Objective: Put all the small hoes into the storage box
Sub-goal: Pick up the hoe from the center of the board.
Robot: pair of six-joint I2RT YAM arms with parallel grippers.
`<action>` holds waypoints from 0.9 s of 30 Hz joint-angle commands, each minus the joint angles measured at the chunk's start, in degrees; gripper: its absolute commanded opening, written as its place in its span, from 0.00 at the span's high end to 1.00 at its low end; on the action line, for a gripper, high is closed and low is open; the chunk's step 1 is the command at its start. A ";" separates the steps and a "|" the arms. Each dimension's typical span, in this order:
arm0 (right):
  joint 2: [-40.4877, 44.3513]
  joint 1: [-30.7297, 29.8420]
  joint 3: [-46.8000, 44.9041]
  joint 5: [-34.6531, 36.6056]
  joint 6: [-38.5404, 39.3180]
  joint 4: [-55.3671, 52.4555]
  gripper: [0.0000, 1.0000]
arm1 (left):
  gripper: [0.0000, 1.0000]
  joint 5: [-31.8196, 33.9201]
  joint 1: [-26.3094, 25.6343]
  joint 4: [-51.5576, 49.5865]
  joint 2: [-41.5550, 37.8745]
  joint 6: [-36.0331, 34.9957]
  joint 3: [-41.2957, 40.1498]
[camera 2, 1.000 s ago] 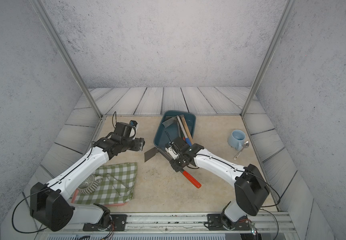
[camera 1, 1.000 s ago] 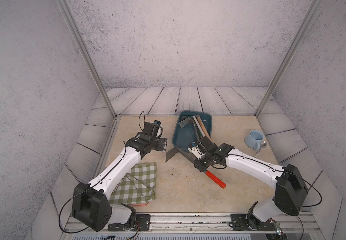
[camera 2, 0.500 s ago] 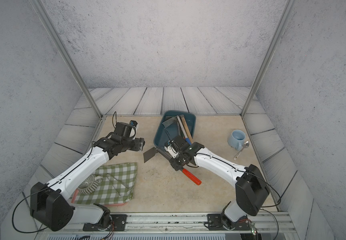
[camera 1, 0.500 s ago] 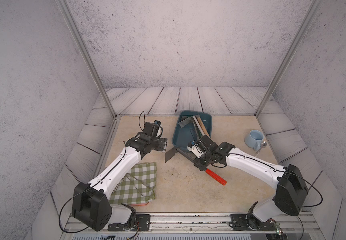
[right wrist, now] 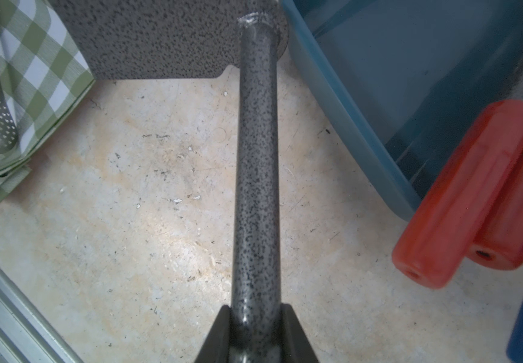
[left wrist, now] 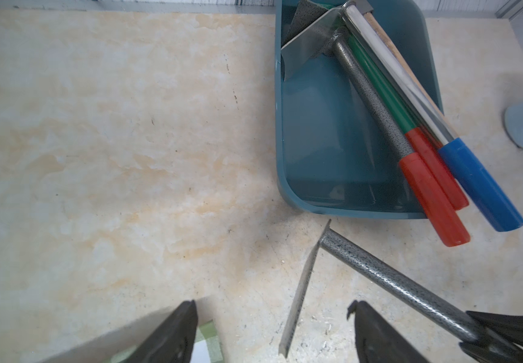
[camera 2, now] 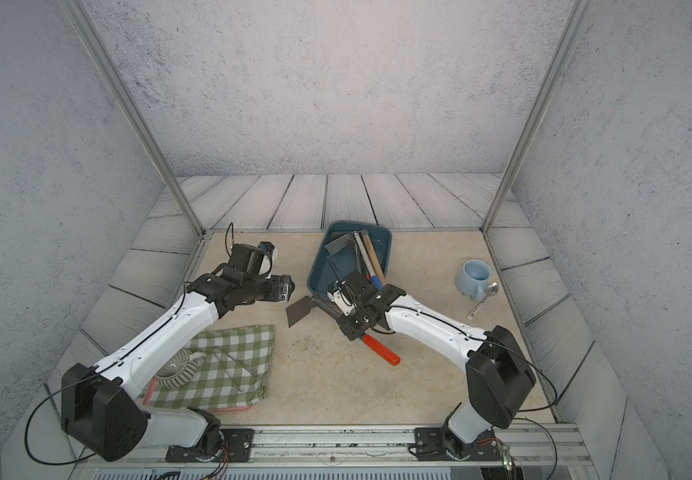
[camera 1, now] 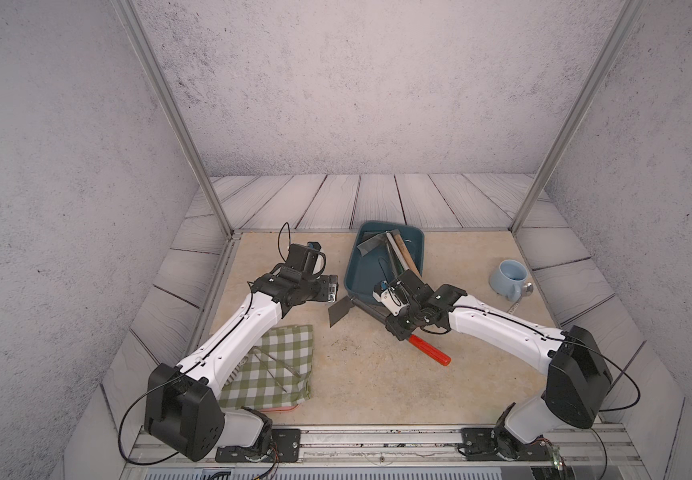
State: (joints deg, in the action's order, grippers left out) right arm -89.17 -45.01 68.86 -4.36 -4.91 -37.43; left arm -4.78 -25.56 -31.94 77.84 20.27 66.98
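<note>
1. The small hoe [camera 1: 340,311] is seen outside the storage box [camera 1: 365,270], just beside its near corner; its mid-shaft is hidden under the right gripper [right wrist: 255,314].
2. The speckled grey metal tube is pinched by those jaws.
3. The left gripper [left wrist: 272,311] is largely cut off; its jaws are spread, empty.

Looks like a robotics lab test cell, not an actual home. Boxed in by grey speckled wall panels [camera 1: 336,83] on aluminium posts [camera 1: 170,112], with plank-pattern sheets [camera 1: 327,201] and a marble-look tabletop [camera 1: 369,374]. Got a left arm [camera 1: 236,328] and a right arm [camera 1: 502,330] bolted to a metal rail [camera 1: 377,434] up front. Plus staged props: checked cloth [camera 1: 278,365], mug [camera 1: 508,278], storage box [camera 1: 367,270] of garden tools.
</note>
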 commanded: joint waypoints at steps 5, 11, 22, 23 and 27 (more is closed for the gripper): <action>2.27 0.23 1.17 1.54 -0.27 4.36 1.00 | 0.19 -9.02 -0.28 0.85 -5.51 13.35 -3.16; 3.98 0.21 0.97 2.10 -0.60 6.05 1.00 | 0.19 -11.06 -0.27 0.88 -7.03 17.49 -2.98; 4.26 0.17 0.94 1.96 -0.66 6.82 1.00 | 0.18 -18.32 -0.32 5.57 -7.62 29.71 -7.25; 4.28 0.17 0.71 1.46 -0.78 6.96 1.00 | 0.18 -18.06 -0.37 5.74 -7.53 29.78 -8.05; 4.46 0.19 -0.41 -0.41 -0.81 7.65 1.00 | 0.18 -15.98 -0.37 4.70 -7.92 28.90 -9.32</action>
State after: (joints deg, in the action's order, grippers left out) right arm -86.87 -44.93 68.60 -3.01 -5.30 -33.10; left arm -20.99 -25.63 -28.08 70.76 48.03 58.43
